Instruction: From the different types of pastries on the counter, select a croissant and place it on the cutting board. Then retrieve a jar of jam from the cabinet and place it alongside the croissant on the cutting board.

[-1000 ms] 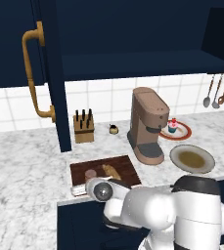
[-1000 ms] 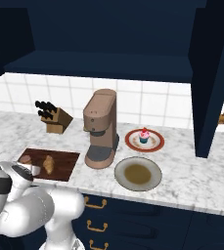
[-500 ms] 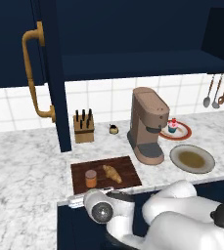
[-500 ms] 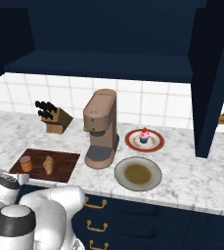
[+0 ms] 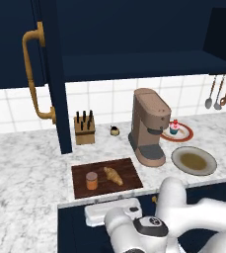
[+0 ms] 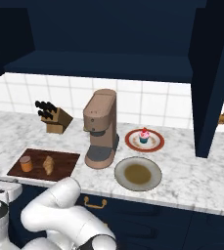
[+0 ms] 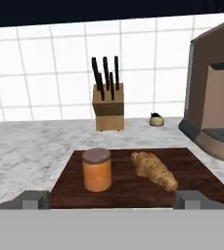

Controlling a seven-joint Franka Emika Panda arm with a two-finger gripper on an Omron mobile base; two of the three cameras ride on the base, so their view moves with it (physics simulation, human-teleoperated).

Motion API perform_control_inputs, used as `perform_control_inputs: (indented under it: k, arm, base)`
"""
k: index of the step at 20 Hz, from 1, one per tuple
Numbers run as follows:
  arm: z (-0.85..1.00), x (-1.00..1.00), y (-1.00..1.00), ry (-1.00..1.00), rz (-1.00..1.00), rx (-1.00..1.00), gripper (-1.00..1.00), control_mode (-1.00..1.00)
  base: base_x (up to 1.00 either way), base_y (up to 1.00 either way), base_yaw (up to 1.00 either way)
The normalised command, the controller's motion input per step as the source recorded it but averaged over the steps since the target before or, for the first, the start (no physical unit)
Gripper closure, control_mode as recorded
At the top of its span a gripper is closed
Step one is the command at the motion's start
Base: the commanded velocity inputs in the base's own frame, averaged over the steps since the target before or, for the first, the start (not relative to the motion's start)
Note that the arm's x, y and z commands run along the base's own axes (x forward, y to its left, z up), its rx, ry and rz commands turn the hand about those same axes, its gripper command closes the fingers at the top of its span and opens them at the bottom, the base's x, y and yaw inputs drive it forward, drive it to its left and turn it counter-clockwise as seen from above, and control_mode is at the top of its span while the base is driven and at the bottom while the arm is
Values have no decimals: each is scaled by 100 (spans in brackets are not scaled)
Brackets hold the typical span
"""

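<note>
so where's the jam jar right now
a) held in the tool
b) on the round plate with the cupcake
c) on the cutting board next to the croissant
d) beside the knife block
c: the jar of jam stands upright on the cutting board, just beside the croissant and apart from it, while the tool sits open and pulled back off the board's near edge.
</note>
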Motion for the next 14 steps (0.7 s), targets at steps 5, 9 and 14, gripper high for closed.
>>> perform_control_inputs:
  k: [5,9,14]
  arm:
    - [100,-84,-31,-37,-10,0,-100,-100]
    - [100,-91,-20,-41,-7,-2,-100,-100]
    - [100,-94,-12,-42,-6,-4,-100,-100]
  base:
    - [0,0,0]
    - [0,0,0]
    - [0,0,0]
